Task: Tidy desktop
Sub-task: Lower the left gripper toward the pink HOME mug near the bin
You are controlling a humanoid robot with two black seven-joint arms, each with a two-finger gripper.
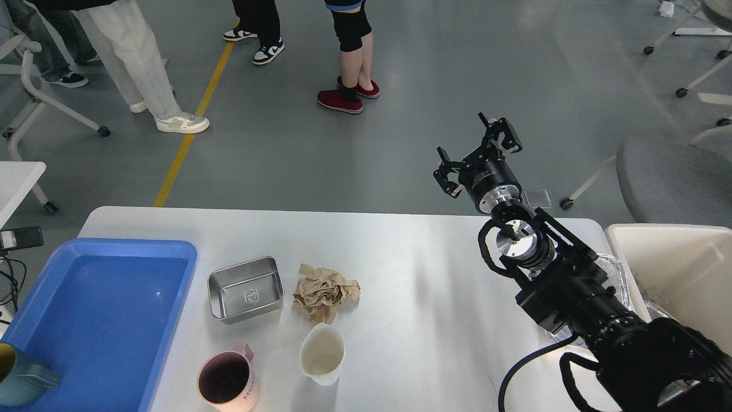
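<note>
At two o'clock, above the surface's [412, 269] far edge, the right hand [479, 153] hangs spread and empty. Crumpled brown paper [326, 293] lies at six o'clock, beside a steel tray [246, 289].

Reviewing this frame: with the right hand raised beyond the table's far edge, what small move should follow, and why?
Probably bring the right hand back and down toward the crumpled brown paper wad. The hand is open, holds nothing, and hovers past the white desktop, while the wad lies loose between the steel tray and the white cup.
</note>
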